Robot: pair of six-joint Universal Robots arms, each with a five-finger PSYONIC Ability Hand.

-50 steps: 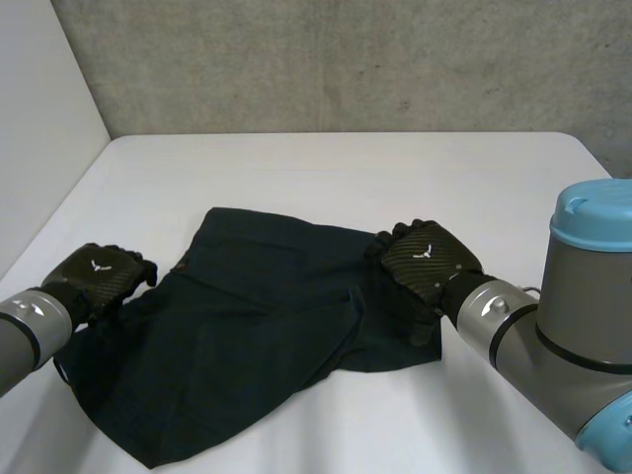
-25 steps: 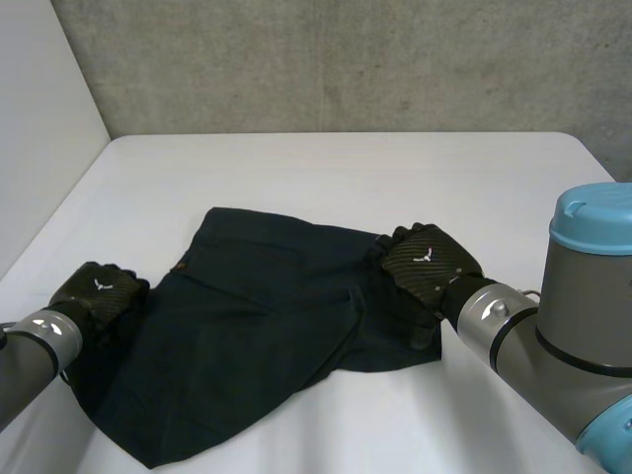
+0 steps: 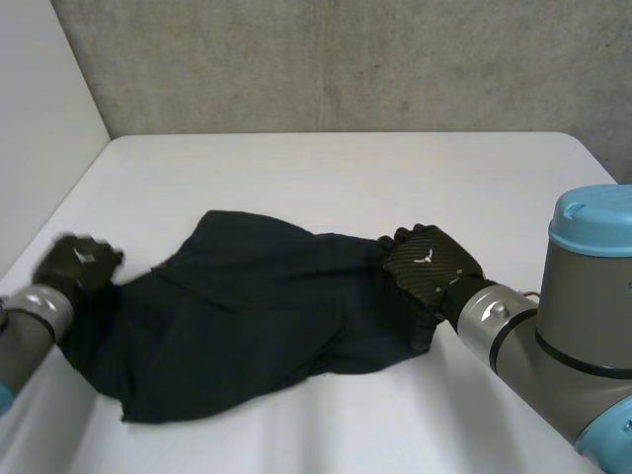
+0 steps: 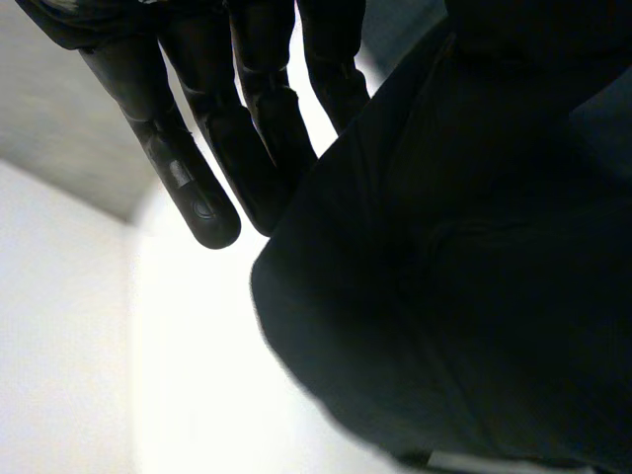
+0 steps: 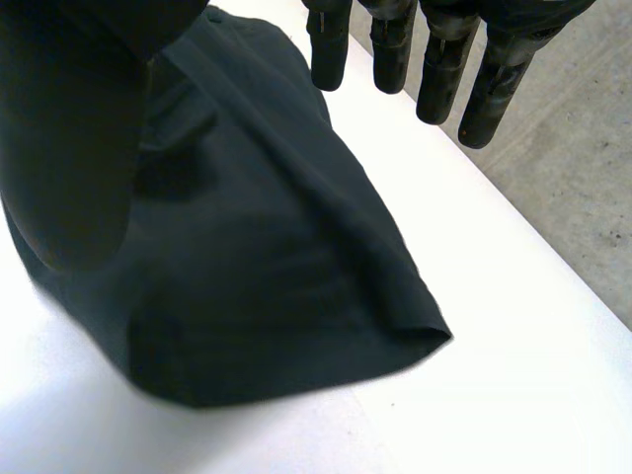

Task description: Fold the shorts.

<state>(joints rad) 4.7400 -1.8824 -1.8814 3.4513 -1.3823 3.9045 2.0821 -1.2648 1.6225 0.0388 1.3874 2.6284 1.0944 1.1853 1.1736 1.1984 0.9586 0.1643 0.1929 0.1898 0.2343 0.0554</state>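
Well, in the head view the shorts (image 3: 257, 316) lie bunched on the table (image 3: 395, 178), left hand (image 3: 77, 265) at their left edge, right hand (image 3: 430, 265) on their right edge. Left wrist view: it is closing on the shorts. Right wrist view: fingers (image 5: 440, 69) straight, holding nothing. I fear the smooth white table lets the shorts slide and crumple. Behind, a concrete wall (image 3: 346, 59).
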